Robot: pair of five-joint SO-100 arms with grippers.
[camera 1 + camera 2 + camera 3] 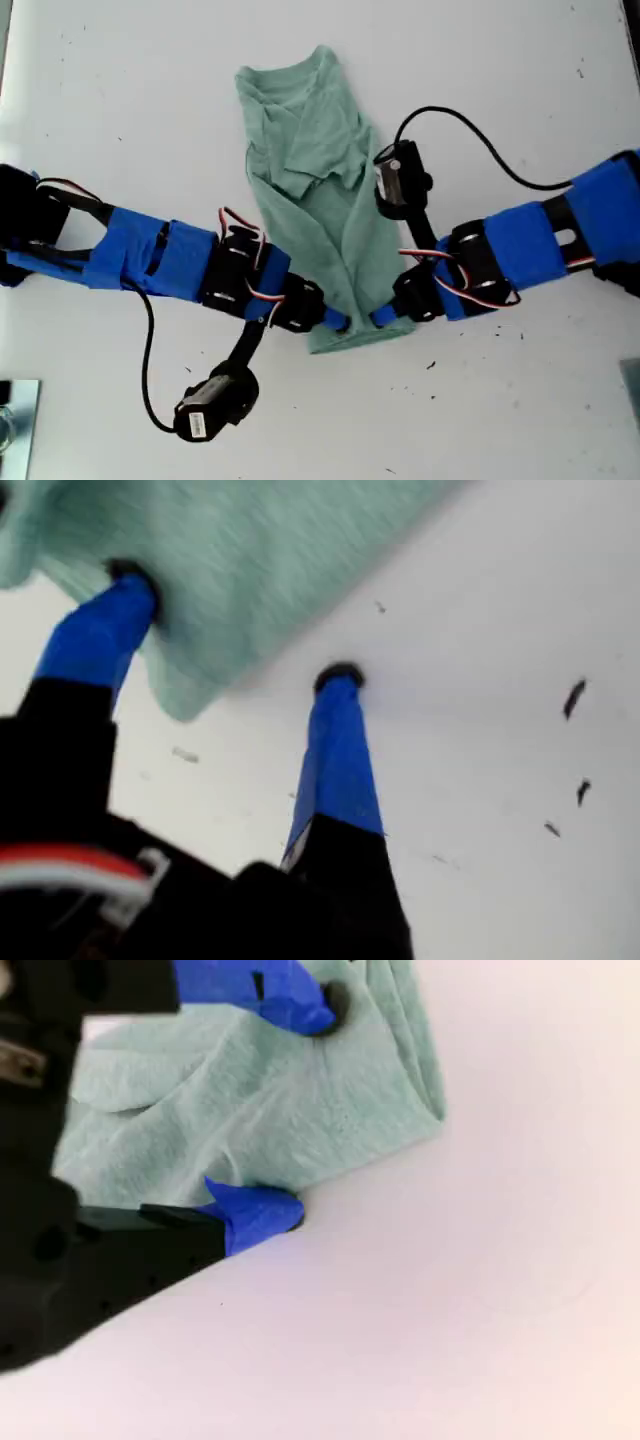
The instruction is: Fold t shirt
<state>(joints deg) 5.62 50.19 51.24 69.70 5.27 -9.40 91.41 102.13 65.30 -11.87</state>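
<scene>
The pale green t shirt (320, 170) lies on the white table (120, 90), folded lengthways into a narrow strip, with its neckline at the far end and its hem towards the exterior view's bottom. My first gripper (340, 322) (235, 625) reaches in from the exterior view's left at the hem corner. It is open, one fingertip (130, 580) pressing on the shirt (250, 550) and the other on bare table. My second gripper (380, 317) (300, 1110) comes from the exterior view's right, open, its fingers straddling the shirt's (260, 1100) other hem corner.
Each arm's camera module juts out sideways, one (215, 405) below the first arm and one (400, 180) beside the shirt's edge. A black cable (470, 130) loops over the table. A metallic object (15, 420) sits at the exterior view's bottom left corner.
</scene>
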